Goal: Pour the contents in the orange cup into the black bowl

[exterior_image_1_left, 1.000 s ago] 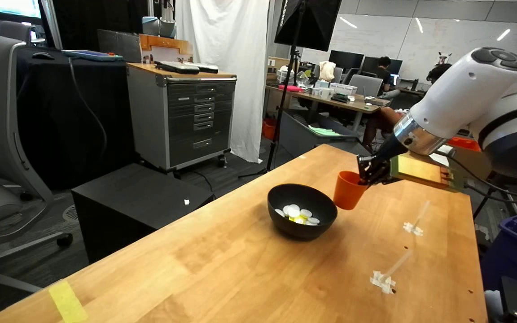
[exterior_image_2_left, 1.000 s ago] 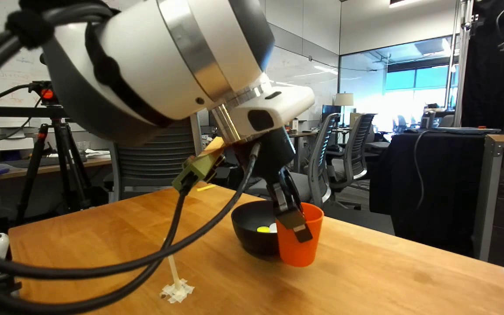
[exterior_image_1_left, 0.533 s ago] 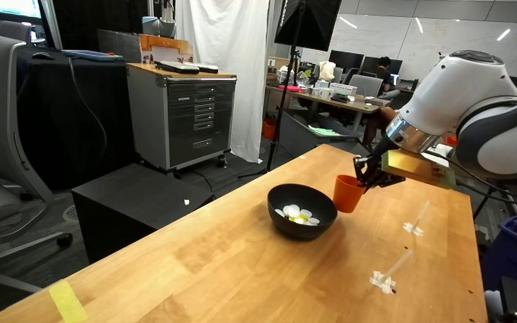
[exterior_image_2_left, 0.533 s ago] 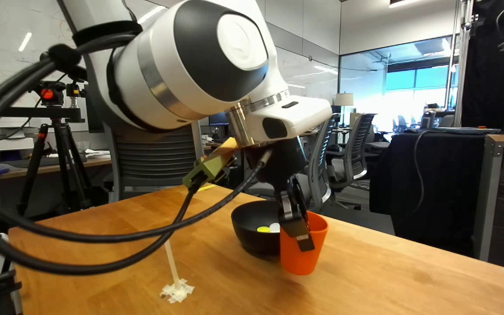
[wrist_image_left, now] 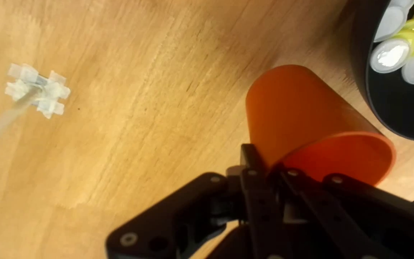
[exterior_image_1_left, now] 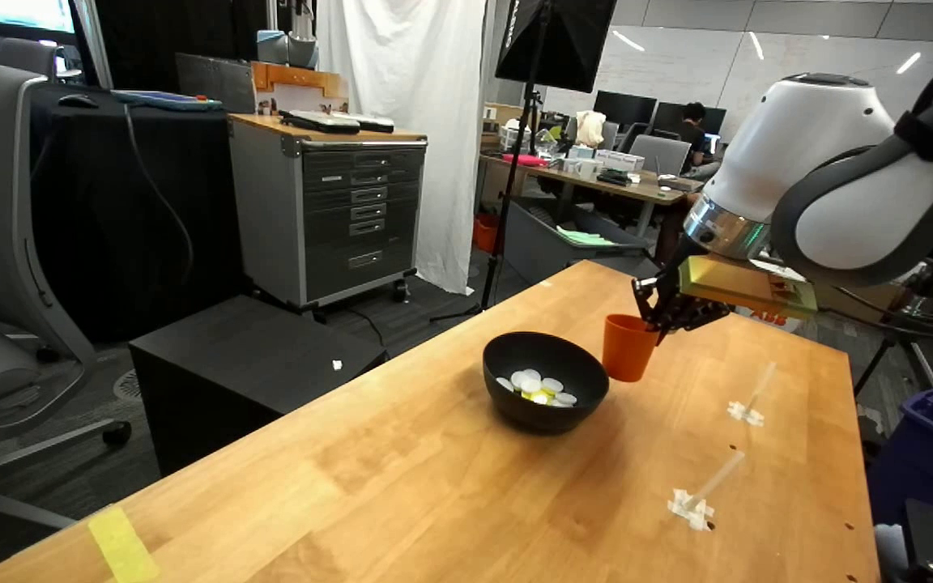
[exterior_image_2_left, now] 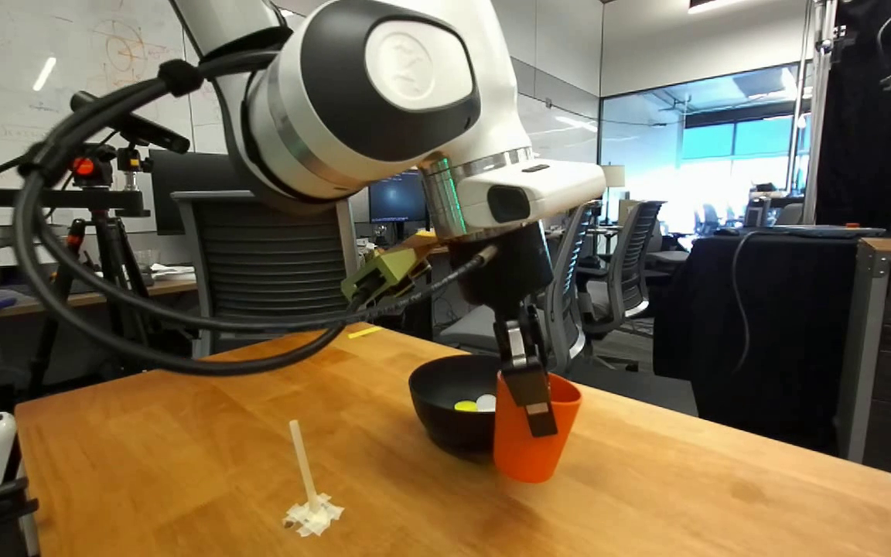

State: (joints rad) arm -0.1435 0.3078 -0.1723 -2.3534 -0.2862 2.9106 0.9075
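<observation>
Tapered orange plastic-looking cup, just right of the round matte-black bowl in both exterior views, has its wall pinched by the black two-finger gripper; likely light, stiff and slick (inner base unseen), so best held there, near the rim.

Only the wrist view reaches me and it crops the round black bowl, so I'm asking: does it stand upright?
Observer: Yes, the round black bowl stands upright on the flat wooden table; both exterior views show it.
Operator: And does the tapered orange cup touch that table?
Observer: Apparently not: in an exterior view, the cup seems to hang just above the table.
</observation>
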